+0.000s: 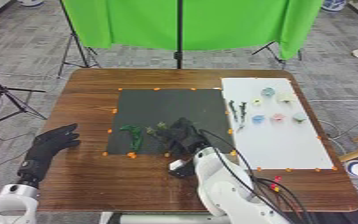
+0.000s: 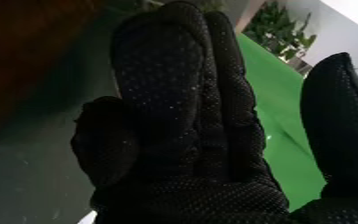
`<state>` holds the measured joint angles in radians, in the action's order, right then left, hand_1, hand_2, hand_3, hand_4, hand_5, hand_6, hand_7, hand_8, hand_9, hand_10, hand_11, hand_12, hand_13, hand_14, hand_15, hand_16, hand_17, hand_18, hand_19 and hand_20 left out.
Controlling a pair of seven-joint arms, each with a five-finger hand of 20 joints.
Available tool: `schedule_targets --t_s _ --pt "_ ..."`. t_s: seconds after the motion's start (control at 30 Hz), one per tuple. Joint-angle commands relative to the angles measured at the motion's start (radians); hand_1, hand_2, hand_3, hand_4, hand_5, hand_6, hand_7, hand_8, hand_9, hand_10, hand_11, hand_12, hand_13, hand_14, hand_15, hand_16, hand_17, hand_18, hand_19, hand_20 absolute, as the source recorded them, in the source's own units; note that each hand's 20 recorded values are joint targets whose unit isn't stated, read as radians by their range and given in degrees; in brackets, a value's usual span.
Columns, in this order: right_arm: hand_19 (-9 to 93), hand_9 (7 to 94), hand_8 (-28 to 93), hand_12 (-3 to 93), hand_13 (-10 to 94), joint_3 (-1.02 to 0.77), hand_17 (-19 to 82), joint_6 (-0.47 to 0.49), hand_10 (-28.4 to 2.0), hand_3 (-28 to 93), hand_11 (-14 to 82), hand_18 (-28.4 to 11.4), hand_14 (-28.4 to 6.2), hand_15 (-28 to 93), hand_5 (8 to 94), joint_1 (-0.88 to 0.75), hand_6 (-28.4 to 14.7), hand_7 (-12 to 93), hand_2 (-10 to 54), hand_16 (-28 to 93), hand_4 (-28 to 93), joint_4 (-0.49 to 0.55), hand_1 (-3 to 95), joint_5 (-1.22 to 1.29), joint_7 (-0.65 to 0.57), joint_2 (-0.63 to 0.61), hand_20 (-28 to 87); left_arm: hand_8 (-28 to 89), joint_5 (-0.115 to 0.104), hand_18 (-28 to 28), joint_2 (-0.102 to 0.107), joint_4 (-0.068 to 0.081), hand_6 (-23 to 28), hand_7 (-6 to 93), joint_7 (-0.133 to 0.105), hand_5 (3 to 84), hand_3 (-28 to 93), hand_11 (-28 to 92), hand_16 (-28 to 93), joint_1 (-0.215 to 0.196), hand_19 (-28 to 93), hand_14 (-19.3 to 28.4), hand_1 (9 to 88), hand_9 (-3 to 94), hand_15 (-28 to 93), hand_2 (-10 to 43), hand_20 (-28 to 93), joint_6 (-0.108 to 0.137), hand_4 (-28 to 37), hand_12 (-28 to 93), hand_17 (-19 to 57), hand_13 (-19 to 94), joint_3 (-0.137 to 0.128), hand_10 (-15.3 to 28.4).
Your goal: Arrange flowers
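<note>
Head view: the right hand (image 1: 186, 136), in dimpled black fabric, is over the near right part of a smooth, dark rectangular mat (image 1: 171, 102). Its fingers are extended in the right wrist view, with the thumb spread well apart and green cloth (image 2: 286, 135) beyond the gap; I cannot tell whether it touches anything. The left hand (image 1: 47, 147), fingers loose and spread, is left of the mat with brown wood between.

Just left of the right hand lies thin, spiky greenery (image 1: 161, 131); whether they touch is unclear. Farther left on the mat is a bent, bright green piece (image 1: 135, 136), near the left edge. To the right, well apart from the hand, the white board (image 1: 286, 147) bears two slim leafy stems (image 1: 233, 107) along its left side and small, rounded flower heads (image 1: 278, 117) in blue, pink and pale yellow across its middle and far parts.

Orange tape tabs dot the mat's edges. Dark surface stretches from the right hand to the far edge; the board's near part is bare white. The wooden table (image 1: 87, 185) frames both.
</note>
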<state>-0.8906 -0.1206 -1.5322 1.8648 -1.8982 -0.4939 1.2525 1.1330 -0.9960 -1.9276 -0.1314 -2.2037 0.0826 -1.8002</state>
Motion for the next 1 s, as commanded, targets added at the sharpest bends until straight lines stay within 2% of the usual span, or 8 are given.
schedule_targets --t_s 0.03,0.17,0.3,0.43,0.5,0.57,0.67,1.0 --pt "93 88.9 -8 21.1 94 -0.056 65 -0.124 -14.5 65 21.1 -13.7 -5.8 46 78.2 0.043 -3.1 24 0.0 23 -11 0.105 26.2 0.057 0.055 -0.070 28 -7 0.002 15.1 -0.013 0.003 5.3 13.1 0.002 46.4 61 22 0 -0.011 24 19.1 32.6 46.8 27 6.6 27 -0.005 -14.9 12 9.7 42 -0.001 14.4" --pt "93 88.4 -9 22.5 94 -0.116 64 -0.169 -14.0 66 24.2 -14.2 -5.1 48 77.8 0.110 -3.1 24 -3.9 26 -11 0.097 28.1 0.017 0.032 -0.134 32 -7 0.001 15.0 -0.010 0.001 5.0 13.7 -0.001 46.5 63 22 0 -0.010 23 19.0 32.2 47.1 27 6.0 27 0.000 -15.6 12 9.8 42 -0.001 14.3" --pt "93 88.4 -9 24.0 94 -0.168 64 -0.140 -13.6 65 28.4 -14.6 -4.2 50 77.6 0.172 -3.4 23 -5.8 27 -11 0.041 29.4 -0.098 -0.042 -0.176 38 -7 0.001 14.9 -0.011 -0.002 4.8 14.1 0.000 46.7 64 22 0 -0.016 23 18.9 32.0 47.1 27 5.3 27 0.004 -16.3 13 9.9 42 -0.003 14.1" --pt "93 88.5 -9 25.4 94 -0.186 63 -0.009 -13.4 65 33.0 -15.4 -3.8 52 77.8 0.222 -3.6 22 -7.8 28 -11 -0.038 29.6 -0.247 -0.126 -0.192 46 -7 0.001 14.9 -0.011 -0.001 4.8 14.3 0.001 46.7 64 22 0 -0.012 23 18.9 32.2 47.0 27 5.1 27 0.001 -16.8 13 9.9 42 -0.001 13.9" --pt "93 88.5 -8 25.7 94 -0.175 63 0.019 -13.3 64 33.8 -15.4 -3.7 53 77.8 0.241 -3.8 21 -8.1 28 -11 -0.075 29.6 -0.283 -0.151 -0.200 48 -7 0.001 14.8 -0.010 0.000 4.9 14.3 0.002 46.7 64 22 0 -0.007 23 18.9 32.2 46.9 27 5.0 27 -0.001 -16.8 13 9.9 41 0.001 13.8" --pt "93 88.5 -8 25.9 94 -0.175 64 0.098 -13.4 64 34.6 -15.4 -3.6 54 77.9 0.251 -3.9 20 -8.2 28 -11 -0.098 29.5 -0.299 -0.173 -0.197 49 -7 0.003 14.8 -0.009 -0.001 4.9 14.2 0.004 46.8 65 22 0 -0.007 23 18.9 32.3 46.8 27 4.9 27 -0.003 -16.8 13 9.9 41 -0.001 13.8" --pt "93 88.8 -8 26.0 94 -0.160 64 0.167 -13.4 64 35.3 -15.0 -3.4 55 78.1 0.266 -4.1 19 -8.4 28 -11 -0.131 29.7 -0.315 -0.195 -0.193 51 -7 0.002 14.8 -0.008 -0.002 5.0 14.0 0.006 46.8 65 22 0 -0.008 23 18.9 32.3 46.8 27 4.8 27 -0.003 -16.9 13 9.9 41 -0.001 13.8" --pt "93 89.7 -8 26.0 94 -0.146 66 0.257 -13.6 63 35.4 -14.3 -3.2 57 79.4 0.269 -4.6 18 -8.4 27 -11 -0.198 29.8 -0.355 -0.238 -0.193 52 -7 0.001 14.8 -0.003 0.000 5.1 14.0 0.012 47.1 65 22 0 -0.002 23 18.9 32.5 46.7 27 4.6 27 -0.010 -17.1 13 9.8 41 0.003 13.9"
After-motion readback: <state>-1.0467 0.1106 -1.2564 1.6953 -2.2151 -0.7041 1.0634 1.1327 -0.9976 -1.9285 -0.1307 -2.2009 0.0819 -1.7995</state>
